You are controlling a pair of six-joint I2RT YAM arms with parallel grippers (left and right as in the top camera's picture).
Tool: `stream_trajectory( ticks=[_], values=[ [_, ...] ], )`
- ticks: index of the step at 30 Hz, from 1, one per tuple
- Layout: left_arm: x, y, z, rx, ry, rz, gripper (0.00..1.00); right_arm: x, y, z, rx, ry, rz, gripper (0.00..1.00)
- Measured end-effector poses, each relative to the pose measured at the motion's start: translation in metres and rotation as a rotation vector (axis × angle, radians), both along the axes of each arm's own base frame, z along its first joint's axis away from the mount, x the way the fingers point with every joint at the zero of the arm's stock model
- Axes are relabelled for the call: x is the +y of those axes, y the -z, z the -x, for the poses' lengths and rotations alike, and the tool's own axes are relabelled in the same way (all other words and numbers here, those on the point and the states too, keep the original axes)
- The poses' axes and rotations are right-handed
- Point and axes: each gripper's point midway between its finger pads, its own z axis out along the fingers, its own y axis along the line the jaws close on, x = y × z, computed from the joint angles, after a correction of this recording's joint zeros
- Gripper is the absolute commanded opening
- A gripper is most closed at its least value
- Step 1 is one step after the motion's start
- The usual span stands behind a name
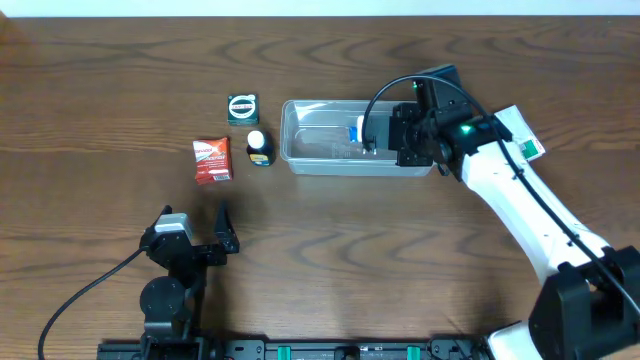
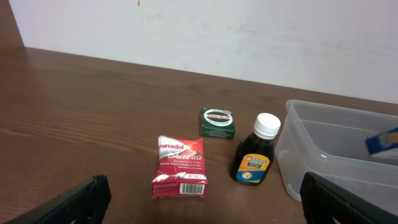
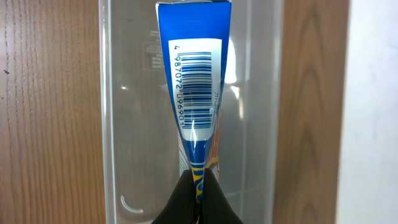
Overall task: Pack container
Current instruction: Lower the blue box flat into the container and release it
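Observation:
The clear plastic container (image 1: 310, 160) stands at the table's far middle; it also shows in the left wrist view (image 2: 298, 162) and the right wrist view (image 3: 124, 112). My right gripper (image 1: 372, 138) is shut on a blue packet with a barcode (image 3: 191, 81) and holds it over the container's right half. The packet's blue end shows in the left wrist view (image 2: 382, 140). My left gripper (image 1: 205, 240) is open and empty near the front left, apart from all objects.
Left of the container lie a red Panadol box (image 1: 212, 160), a dark bottle with a white cap (image 1: 259, 148) and a small green box (image 1: 243, 108). A white-and-green box (image 1: 520, 132) lies right of the right arm.

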Motion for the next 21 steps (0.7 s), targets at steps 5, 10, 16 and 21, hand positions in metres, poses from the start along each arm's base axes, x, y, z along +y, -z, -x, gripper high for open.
stream_trajectory(
  ticks=[5,10,16,21],
  values=[
    [0.000,0.000,0.000,0.000,0.000,0.000,0.98,0.007,0.025,-0.001,0.047,-0.016,0.016,0.01],
    [0.000,0.000,0.000,0.000,0.000,0.000,0.98,0.010,0.035,-0.001,0.065,-0.021,0.023,0.01],
    [0.000,0.000,0.000,0.000,0.000,0.000,0.98,0.011,0.040,-0.005,0.062,-0.020,0.024,0.01],
    [0.000,0.000,0.000,0.000,0.000,0.000,0.98,0.009,0.039,-0.009,0.042,-0.011,0.032,0.01]
  ],
)
